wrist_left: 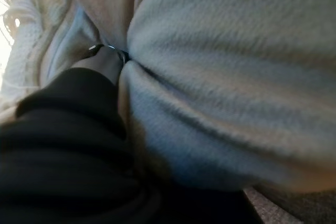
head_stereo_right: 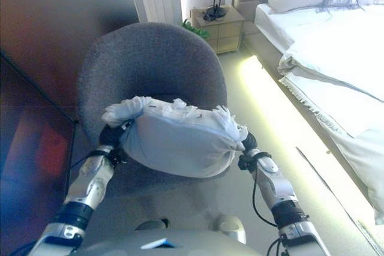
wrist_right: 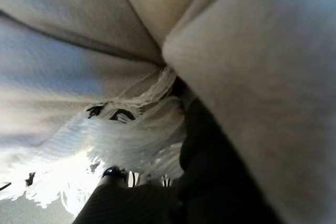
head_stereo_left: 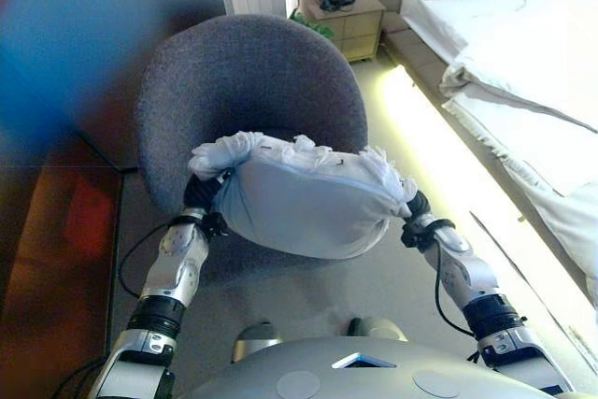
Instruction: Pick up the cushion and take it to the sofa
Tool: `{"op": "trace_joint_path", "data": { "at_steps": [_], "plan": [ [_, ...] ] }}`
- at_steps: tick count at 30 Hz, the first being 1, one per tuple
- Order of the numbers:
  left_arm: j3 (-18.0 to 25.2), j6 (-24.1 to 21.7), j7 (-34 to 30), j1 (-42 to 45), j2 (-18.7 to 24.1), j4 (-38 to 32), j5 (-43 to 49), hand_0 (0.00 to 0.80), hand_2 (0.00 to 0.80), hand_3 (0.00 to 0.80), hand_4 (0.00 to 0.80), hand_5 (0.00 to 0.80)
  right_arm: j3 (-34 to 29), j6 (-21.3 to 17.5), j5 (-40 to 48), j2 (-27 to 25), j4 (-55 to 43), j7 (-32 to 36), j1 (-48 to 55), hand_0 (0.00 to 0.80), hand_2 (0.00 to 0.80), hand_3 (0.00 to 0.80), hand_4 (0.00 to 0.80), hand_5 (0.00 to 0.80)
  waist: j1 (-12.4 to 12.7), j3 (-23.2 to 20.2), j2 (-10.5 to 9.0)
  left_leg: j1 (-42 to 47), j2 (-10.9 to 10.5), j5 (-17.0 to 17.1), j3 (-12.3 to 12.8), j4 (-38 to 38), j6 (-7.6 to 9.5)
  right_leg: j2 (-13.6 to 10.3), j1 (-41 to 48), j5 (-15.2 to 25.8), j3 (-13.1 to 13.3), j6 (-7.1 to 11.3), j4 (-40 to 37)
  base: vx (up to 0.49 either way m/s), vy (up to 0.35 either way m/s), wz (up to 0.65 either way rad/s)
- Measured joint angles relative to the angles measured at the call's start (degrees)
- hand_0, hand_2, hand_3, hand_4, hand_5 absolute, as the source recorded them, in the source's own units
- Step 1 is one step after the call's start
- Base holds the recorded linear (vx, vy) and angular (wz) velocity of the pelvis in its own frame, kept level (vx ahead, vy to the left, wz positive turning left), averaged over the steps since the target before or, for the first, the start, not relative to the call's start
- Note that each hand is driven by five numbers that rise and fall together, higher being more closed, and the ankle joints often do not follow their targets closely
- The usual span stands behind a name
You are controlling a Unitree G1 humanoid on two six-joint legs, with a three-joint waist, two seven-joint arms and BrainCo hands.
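Pale fringed cushion (head_stereo_left: pixel 299 203) is held off the seat between both hands, in front of the grey upholstered chair (head_stereo_left: pixel 248 77). Left hand (head_stereo_left: pixel 201 192) presses into the cushion's left end, right hand (head_stereo_left: pixel 414 203) into its right end. Fingers of both are buried in the fabric; whether they are curled or straight cannot be told. Nightstand (head_stereo_left: pixel 348 16) stands behind the chair; bed (head_stereo_left: pixel 523 53) lies to the right.
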Motion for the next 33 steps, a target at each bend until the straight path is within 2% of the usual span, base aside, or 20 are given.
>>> {"op": "trace_joint_path", "data": {
  "at_steps": [2, 4, 6, 8, 10, 13, 14, 17, 18, 20, 21, 22, 24, 26, 28, 29, 30, 31, 32, 33],
  "plan": [
    [-0.4, 0.4, -0.7, -2.5, -0.5, 2.8, 0.2, 0.8, 0.8, 0.8, 0.8, 0.8, -0.1, -0.1, 0.0, 0.5, 2.0, -0.6, -1.4, 0.8, 0.8, 0.8, 0.8, 0.8, -0.1, 0.9, -0.01, -2.6, -2.5, -3.5, 0.3, 5.3, 2.76, -2.5, -3.4, -0.3, 0.4, 1.23, 7.6, 0.038, 0.302, 0.09],
    [-0.6, 0.5, -1.1, -4.7, -0.6, 5.0, 0.3, 0.8, 0.8, 0.8, 0.8, 0.8, 0.1, -0.2, 0.0, 0.1, 2.2, -1.7, -1.6, 0.8, 0.8, 0.8, 0.8, 0.8, -0.2, 2.6, 0.49, -4.1, -3.3, -6.6, -0.4, 10.6, 4.72, -4.6, -7.7, 1.0, 2.6, 1.4, 18.1, 0.063, 0.206, 0.14],
    [-0.7, 0.5, -1.5, -4.8, -0.2, 5.1, 0.3, 0.8, 0.8, 0.8, 0.8, 0.8, 0.9, -0.1, 0.0, 0.0, 2.2, -2.5, -0.9, 0.8, 0.8, 0.8, 0.8, 0.8, -0.9, 3.0, 1.01, -4.1, -3.4, -6.6, -1.8, 10.7, 5.84, -5.4, -10.2, 4.8, 5.6, 0.08, 23.1, 0.127, 0.042, 0.32],
    [-0.9, 0.5, -1.8, -4.8, 0.9, 5.1, 0.3, 0.8, 0.8, 0.8, 0.8, 0.8, 1.4, -0.2, 0.0, -0.1, 2.0, -2.7, -0.9, 0.8, 0.8, 0.8, 0.8, 0.8, -1.5, 3.2, 0.18, -3.6, -4.3, -5.7, -3.1, 9.9, 7.17, -5.1, -11.9, 4.1, 8.4, 0.84, 25.4, 0.216, -0.101, 0.31],
    [-1.5, 0.5, -1.8, -4.8, 1.5, 5.1, 0.3, 0.8, 0.8, 0.8, 0.8, 0.8, 1.5, -0.2, 0.1, -0.2, 2.1, -2.6, -1.0, 0.8, 0.8, 0.8, 0.8, 0.8, -1.5, 3.3, -0.11, -3.3, -4.9, -5.2, -3.9, 9.2, 7.96, -4.3, -11.9, 2.9, 9.7, 2.34, 22.3, 0.267, -0.167, 0.22],
    [-2.7, 0.5, -1.8, -5.5, 1.8, 5.2, 0.3, 0.8, 0.8, 0.8, 0.8, 0.8, 1.5, -0.1, 1.5, -0.7, 2.4, -2.6, -1.0, 0.8, 0.8, 0.8, 0.8, 0.8, -2.4, 4.4, -0.95, -2.8, -6.3, -4.6, -6.0, 8.2, 8.71, -2.6, -11.2, 2.2, 10.0, 5.54, 8.6, 0.299, -0.094, 0.3],
    [-3.1, 0.5, -1.7, -5.6, 2.0, 5.2, 0.4, 0.8, 0.8, 0.8, 0.8, 0.8, 1.5, 0.0, 2.1, -1.2, 2.6, -2.5, -1.0, 0.8, 0.8, 0.8, 0.8, 0.8, -3.2, 4.7, -1.62, -2.6, -6.9, -4.5, -7.0, 7.8, 8.92, -2.1, -11.1, 2.7, 11.1, 6.6, 3.7, 0.367, 0.013, 0.4],
    [-4.4, 0.6, -1.6, -6.0, 1.5, 5.5, 0.4, 0.8, 0.8, 0.8, 0.8, 0.8, 1.3, 0.1, 3.7, -2.5, 2.7, -2.6, -1.0, 0.8, 0.8, 0.8, 0.8, 0.8, -4.9, 5.9, -3.71, -0.9, -8.4, -4.7, -9.3, 6.6, 8.94, 0.7, -12.4, 4.6, 11.5, 7.67, -4.8, 0.353, 0.029, 0.4],
    [-5.1, 0.6, -1.6, -6.0, 1.4, 5.5, 0.4, 0.8, 0.8, 0.8, 0.8, 0.8, 0.6, 0.3, 4.1, -2.6, 2.8, -2.6, -0.9, 0.8, 0.8, 0.8, 0.8, 0.8, -5.3, 6.1, -4.62, -0.4, -8.8, -5.0, -9.5, 6.4, 8.73, 1.3, -13.8, 5.2, 10.7, 7.83, -5.9, 0.312, 0.01, 0.3],
    [-5.5, 1.0, -1.6, -5.6, 1.1, 5.5, 0.5, 0.8, 0.8, 0.8, 0.8, 0.8, -0.2, 0.5, 4.1, -2.6, 3.2, -2.6, -0.9, 0.8, 0.8, 0.8, 0.8, 0.8, -5.4, 5.9, -5.54, 1.5, -9.0, -5.9, -9.4, 5.3, 7.38, 1.7, -15.1, 5.6, 6.1, 7.87, -5.8, 0.337, 0.007, 0.06],
    [-5.3, 1.2, -1.6, -4.9, 0.8, 5.5, 0.5, 0.8, 0.8, 0.8, 0.8, 0.8, -0.2, 0.7, 4.1, -2.6, 3.5, -2.3, -0.9, 0.8, 0.8, 0.8, 0.8, 0.8, -5.1, 5.8, -5.84, 3.7, -9.0, -6.4, -9.1, 4.1, 6.6, 1.4, -15.1, 5.5, 2.6, 7.55, -3.6, 0.332, -0.013, -0.18],
    [-5.3, 1.4, -1.6, -4.4, 0.7, 5.5, 0.6, 0.8, 0.8, 0.8, 0.8, 0.8, -0.3, 1.0, 4.1, -2.7, 3.8, -1.6, -0.9, 0.8, 0.8, 0.8, 0.8, 0.8, -4.7, 5.4, -6.23, 6.0, -9.1, -7.1, -8.7, 2.9, 5.69, 1.4, -14.0, 4.9, 1.0, 7.28, -1.9, 0.329, -0.033, -0.34],
    [-4.5, 1.9, -1.1, -4.2, -0.5, 4.8, 0.9, 0.8, 0.8, 0.8, 0.8, 0.8, -0.5, 1.2, 3.9, -3.0, 4.4, -0.6, -1.5, 0.8, 0.8, 0.8, 0.8, 0.8, -4.7, 4.3, -3.93, 7.0, -6.5, -9.2, -7.9, 2.6, 3.9, 3.8, -12.7, 2.5, -1.4, 6.58, -2.5, 0.322, -0.036, -0.26],
    [-3.4, 2.0, -1.0, -4.9, -0.8, 3.6, 1.0, 0.8, 0.8, 0.8, 0.8, 0.8, -0.6, 1.2, 3.4, -3.8, 4.4, -0.1, -2.5, 0.8, 0.8, 0.8, 0.8, 0.8, -4.7, 3.9, -2.57, 7.1, -4.3, -9.9, -6.7, 2.8, 2.77, 6.6, -12.6, 1.9, -2.0, 5.71, -3.3, 0.323, -0.056, -0.2],
    [-2.7, 2.0, -0.9, -6.0, -1.1, 3.4, 1.0, 0.8, 0.8, 0.8, 0.8, 0.8, -0.6, 1.4, 3.0, -4.1, 4.4, 0.5, -3.0, 0.8, 0.8, 0.8, 0.8, 0.8, -6.1, 3.9, -2.5, 7.7, -1.6, -11.1, -5.4, 4.9, 0.94, 8.9, -10.5, 0.6, -2.8, 3.67, -4.2, 0.283, -0.105, -0.08],
    [-2.7, 2.0, -0.6, -6.0, -1.2, 3.4, 0.9, 0.8, 0.8, 0.8, 0.8, 0.8, -0.6, 1.4, 2.9, -4.1, 4.3, 0.5, -3.1, 0.8, 0.8, 0.8, 0.8, 0.8, -6.5, 3.7, -2.81, 7.6, -0.9, -11.5, -4.1, 7.6, 0.4, 9.6, -9.3, 0.3, -3.1, 3.29, -5.2, 0.25, -0.146, -0.04],
    [-2.9, 2.0, -0.4, -6.1, -1.5, 3.3, 0.9, 0.8, 0.8, 0.8, 0.8, 0.8, -0.6, 1.3, 2.9, -4.3, 4.2, 0.6, -3.2, 0.8, 0.8, 0.8, 0.8, 0.8, -6.5, 3.4, -2.38, 6.0, 0.9, -11.8, -3.1, 10.7, 0.75, 10.2, -8.7, -0.4, -4.4, 3.84, -4.3, 0.273, -0.172, -0.24],
    [-3.1, 2.0, 0.0, -5.9, -2.0, 2.2, 0.9, 0.8, 0.8, 0.8, 0.8, 0.8, -0.9, 1.3, 2.8, -5.5, 3.9, 1.0, -3.4, 0.8, 0.8, 0.8, 0.8, 0.8, -5.8, 2.6, -0.2, 4.4, 3.3, -14.3, -3.3, 13.1, 2.33, 10.8, -12.9, -3.3, -3.6, -4.61, 9.4, 0.267, -0.173, -0.1],
    [-3.6, 1.9, 0.1, -5.7, -1.8, 0.6, 0.9, 0.8, 0.8, 0.8, 0.8, 0.8, -1.7, 1.3, 2.5, -5.9, 3.9, 1.4, -3.7, 0.8, 0.8, 0.8, 0.8, 0.8, -6.0, 1.8, -1.49, 2.2, 2.2, -15.5, -3.3, 17.7, -0.51, 8.6, -15.1, -7.3, -0.8, -6.72, 22.6, 0.225, -0.15, 0.17],
    [-4.0, 1.8, 0.2, -5.5, -0.9, -0.5, 0.9, 0.8, 0.8, 0.8, 0.8, 0.8, -2.1, 1.2, 2.1, -5.5, 3.9, 1.7, -3.6, 0.8, 0.8, 0.8, 0.8, 0.8, -6.5, 0.7, -5.35, -1.8, -0.2, -15.6, -2.3, 25.5, -1.64, 4.8, -12.3, -12.5, 1.2, -6.79, 20.9, 0.181, -0.112, 0.23]
  ]
}}
